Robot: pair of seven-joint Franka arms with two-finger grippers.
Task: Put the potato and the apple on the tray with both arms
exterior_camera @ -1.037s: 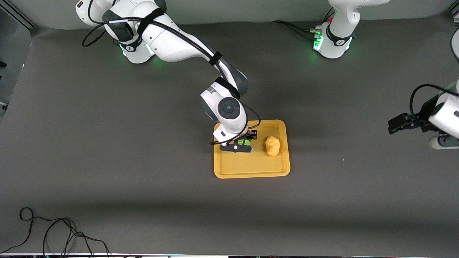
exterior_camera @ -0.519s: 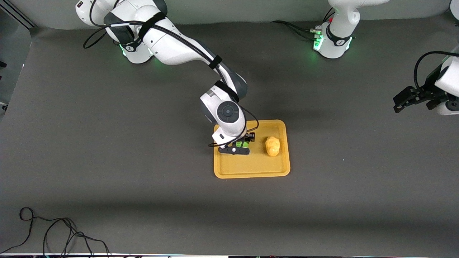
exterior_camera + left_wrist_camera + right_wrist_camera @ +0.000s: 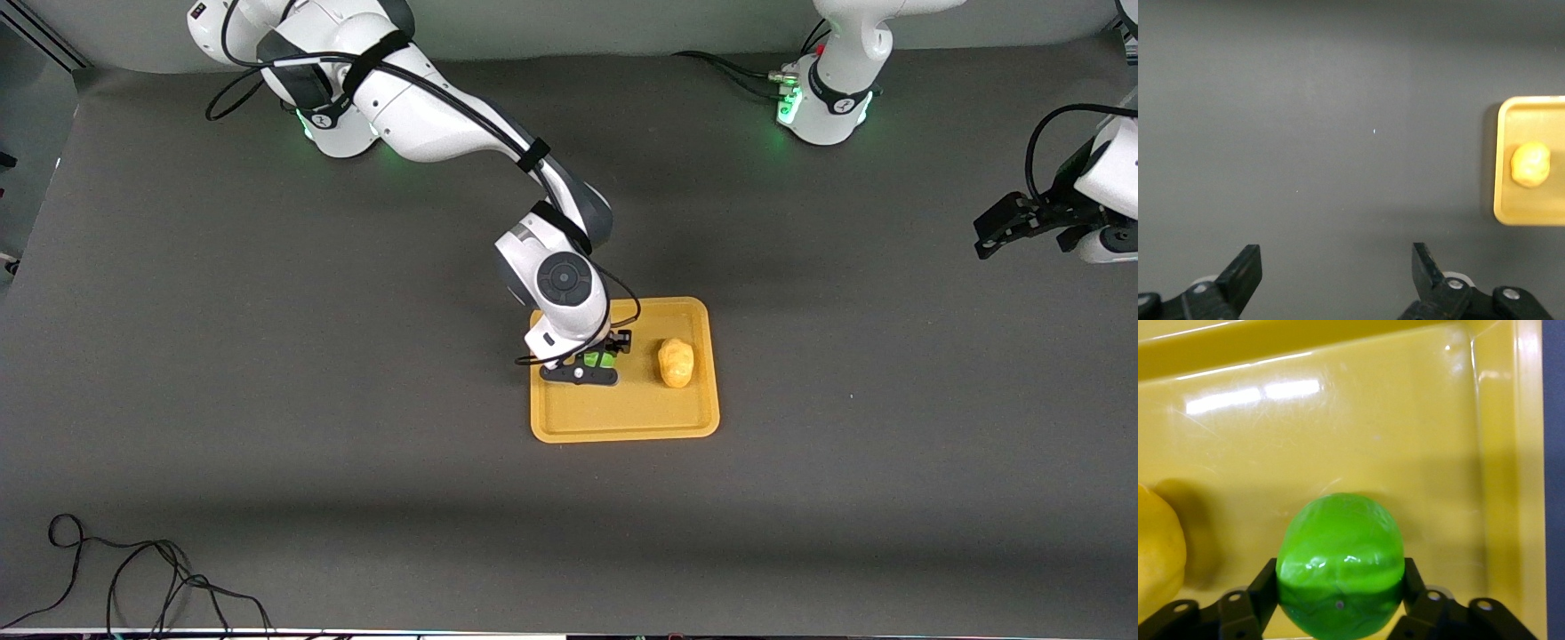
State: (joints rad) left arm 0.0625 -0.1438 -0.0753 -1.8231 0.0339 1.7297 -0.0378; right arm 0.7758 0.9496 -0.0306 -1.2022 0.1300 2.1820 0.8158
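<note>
The right gripper [image 3: 594, 363] grips the apple [image 3: 1340, 563] over the tray [image 3: 622, 418], beside the potato [image 3: 676, 362] lying there. Lower until the apple touches, then open fully and rise straight, keeping off the near rim. The left gripper [image 3: 1336, 275] waits wide open and empty over bare desk [image 3: 267, 400] with ample room.

Left hand [image 3: 989, 233] pulled back and up, away from the tray [image 3: 624, 425]. Right hand [image 3: 597, 357] shifted slightly with the apple [image 3: 598, 359].

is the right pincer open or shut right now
Shut on the apple: the right pincer over the tray has a finger pressed against each side.
</note>
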